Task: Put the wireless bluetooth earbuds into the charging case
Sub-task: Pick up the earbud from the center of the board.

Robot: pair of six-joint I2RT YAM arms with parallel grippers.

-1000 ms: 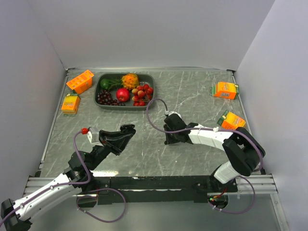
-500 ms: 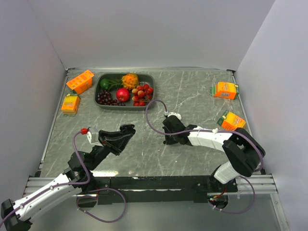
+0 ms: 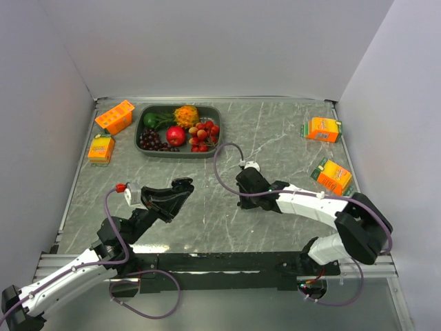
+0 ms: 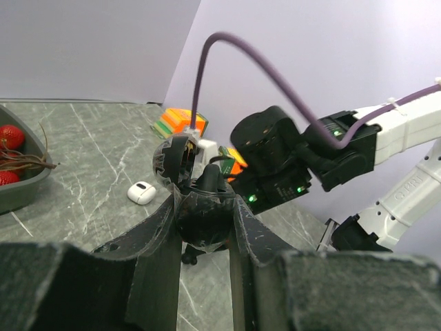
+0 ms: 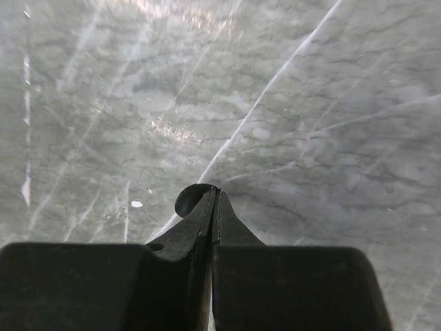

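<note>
On a grey marble table (image 3: 275,138), the left gripper (image 4: 207,205) is clamped on an open black charging case (image 4: 180,165) held off the surface, while the right gripper (image 5: 215,196), its fingers pressed together, sits low over the table with a tiny black earbud (image 5: 187,200) against its tip.

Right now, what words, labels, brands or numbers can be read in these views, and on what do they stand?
No text can be quoted with certainty.
On the orange cartons: printed faces, too small to read.
On the right arm's white link: raised lettering, too blurred to quote.
</note>
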